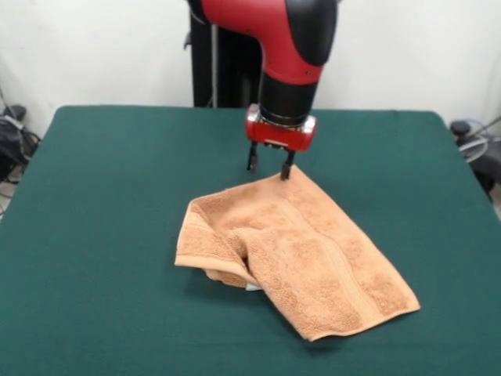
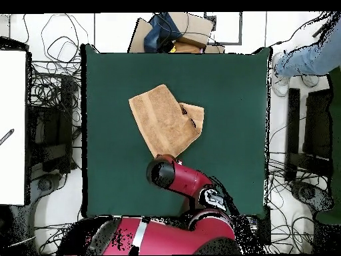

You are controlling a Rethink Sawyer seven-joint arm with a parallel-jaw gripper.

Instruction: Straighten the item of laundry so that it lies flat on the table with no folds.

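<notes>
The light orange-tan towel (image 1: 301,254) lies near the middle of the dark green table (image 1: 94,196). Its left part is folded over on itself, with a rumpled flap by the left edge; a band stripe runs along the right side. My gripper (image 1: 270,164) stands at the towel's far corner, fingers apart and pointing down, with the right fingertip (image 1: 287,171) at the corner's edge. It holds nothing. In the overhead view the towel (image 2: 163,120) lies just beyond the arm's head, which hides the gripper; one flap overlaps toward the right there.
The red arm (image 2: 190,183) reaches over the table's (image 2: 226,100) near side in the overhead view. A person's leg and shoe (image 2: 303,60) show at the table's upper right corner. A cardboard box and bag (image 2: 176,30) lie beyond the far edge. Cables surround the table.
</notes>
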